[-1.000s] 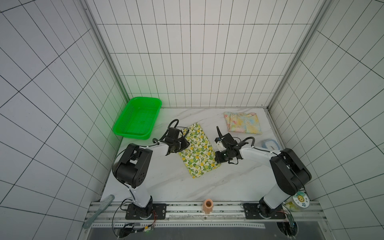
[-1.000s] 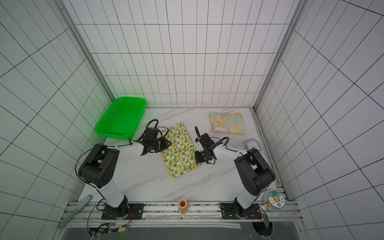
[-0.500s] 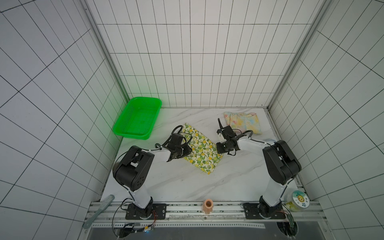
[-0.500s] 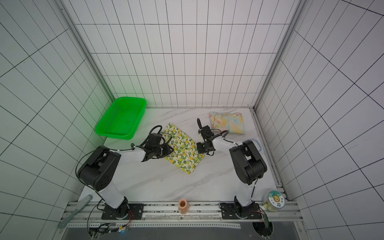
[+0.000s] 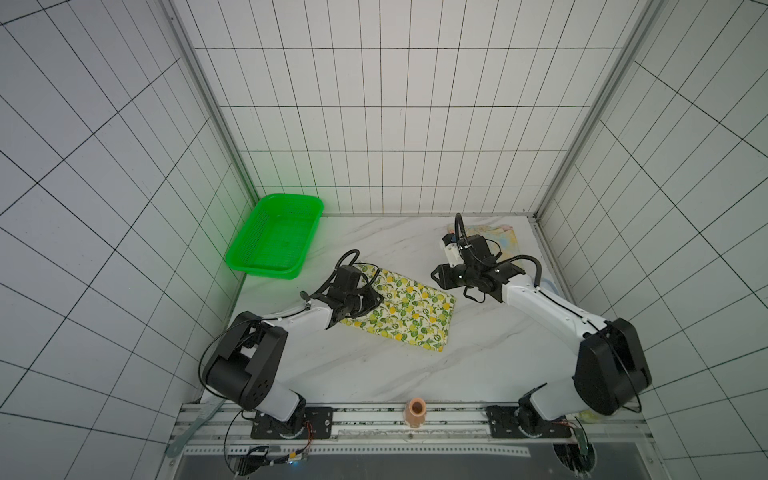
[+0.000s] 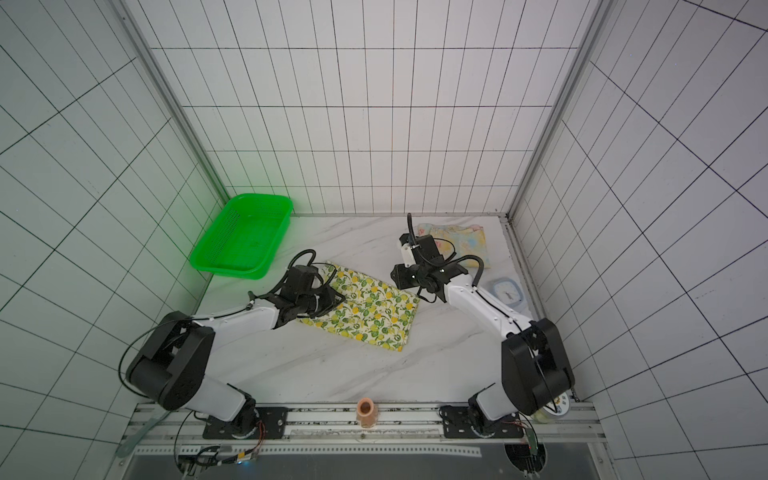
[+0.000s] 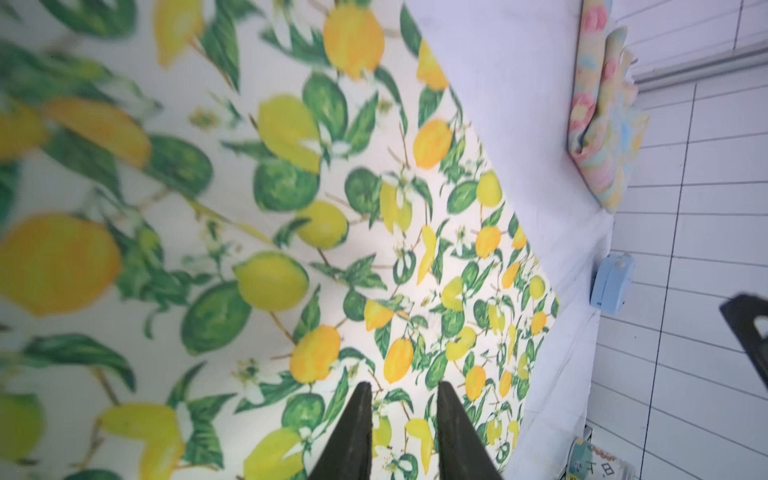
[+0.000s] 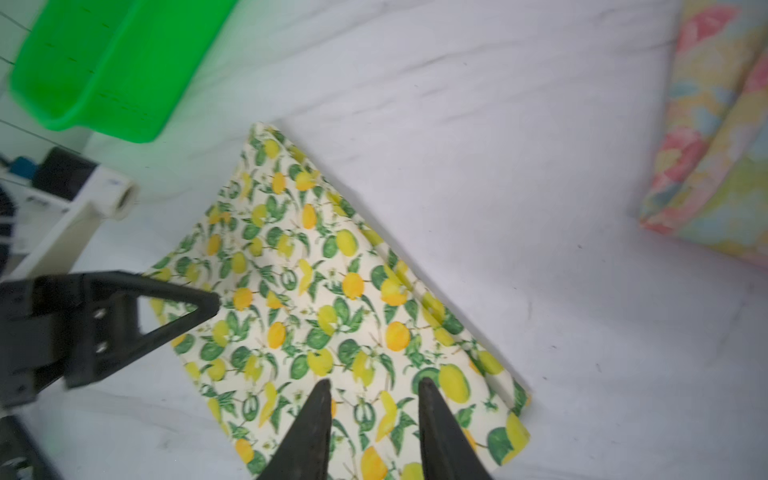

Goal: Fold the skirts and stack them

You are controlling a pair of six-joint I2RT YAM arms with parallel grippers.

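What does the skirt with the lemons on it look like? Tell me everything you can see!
The lemon skirt is thin cream cloth printed with yellow lemons and green leaves. It looks folded into a flat rectangle with soft creases along one edge, lying slantwise on the marble table. The left gripper is over one end, jaws a little apart; whether it touches is unclear.

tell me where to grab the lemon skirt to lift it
Probably the lemon skirt along its far long edge, where the folded layers ridge up slightly; elsewhere it lies flat on the table. Come down from above on the right gripper side, pinching all layers.
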